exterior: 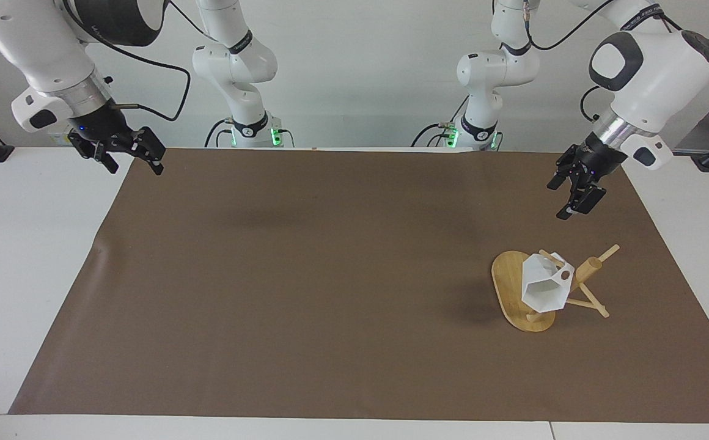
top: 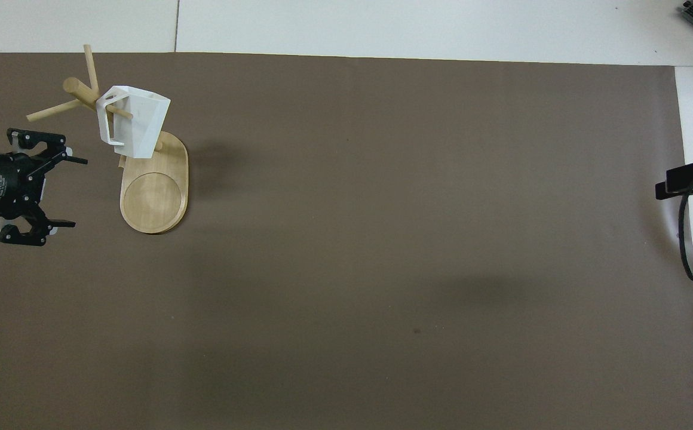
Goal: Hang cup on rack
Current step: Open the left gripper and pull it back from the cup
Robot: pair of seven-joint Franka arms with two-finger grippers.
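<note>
The cup (exterior: 544, 287) is hung by its handle on a peg of the rack (exterior: 516, 293) near the counter's left-arm end, the wide-open, empty left pincer (exterior: 576, 193) is held above, and only retreat seems required.

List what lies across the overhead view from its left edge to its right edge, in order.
left gripper → rack, with the cup hanging on one of its pegs → a long bare stretch of brown mat → right gripper, waiting at the mat's edge.
</note>
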